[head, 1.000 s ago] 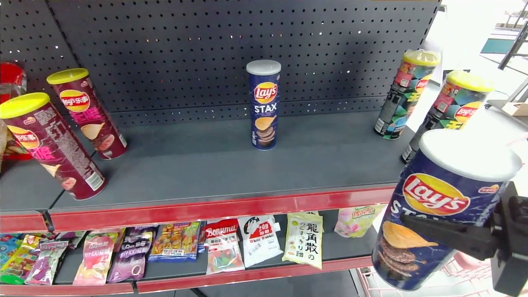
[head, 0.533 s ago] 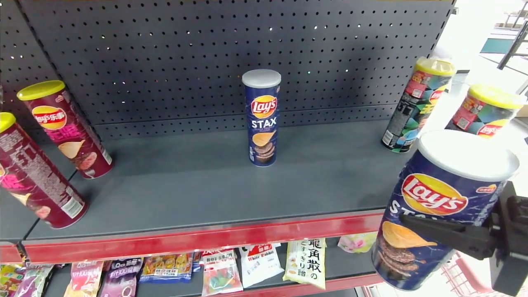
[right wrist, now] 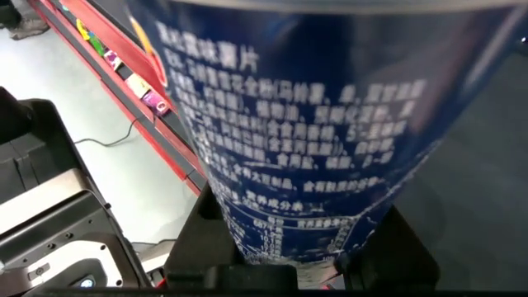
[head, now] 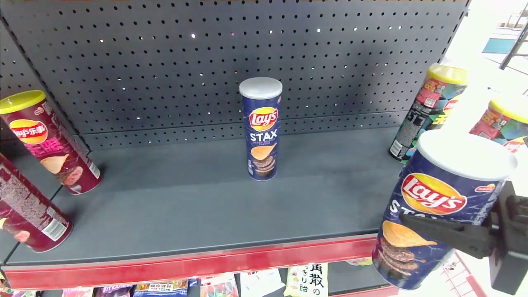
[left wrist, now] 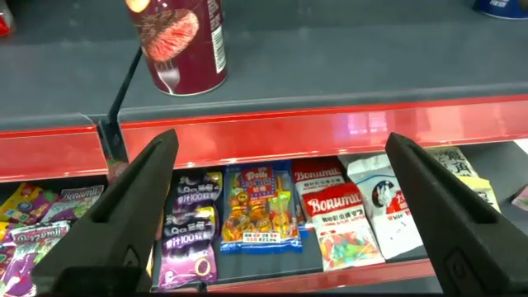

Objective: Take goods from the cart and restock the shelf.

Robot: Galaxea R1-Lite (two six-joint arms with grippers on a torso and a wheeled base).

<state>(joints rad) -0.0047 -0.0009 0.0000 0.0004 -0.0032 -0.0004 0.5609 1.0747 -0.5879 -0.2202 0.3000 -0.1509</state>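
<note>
At the far left of the shelf point(head: 198, 214) stand two maroon cans with yellow lids. The nearer maroon can point(head: 24, 214) sits close to the red front edge point(head: 185, 264). The farther maroon can point(head: 47, 142) is set back toward the pegboard wall point(head: 206, 62).

The left tool point(left wrist: 285, 216) hangs low in front of that red edge. Its two black fingers point(left wrist: 124, 219) are spread wide with nothing between them. Beyond them, snack bags point(left wrist: 334, 219) lie in a row on the lower shelf point(left wrist: 330, 274).

In the middle of the shelf a standing blue can point(head: 260, 132) with a grey lid is upright near the pegboard wall. It is well apart from every other can.

Toward the right end stand two patterned cans with yellow lids, the inner patterned can point(head: 427, 115) and the outer patterned can point(head: 505, 121).

In front of these, off the right end of the red front edge, the held blue can point(head: 437, 194) with a white lid is in the air. It leans slightly, and its base is higher than the shelf surface. The right tool point(head: 425, 222) is clamped on its body, with one black finger point(head: 447, 236) crossing the front just under the logo. From the right wrist, the can's printed side point(right wrist: 297, 124) rises from between the tool's black sides, with the red edges of the shelving off to one side.
</note>
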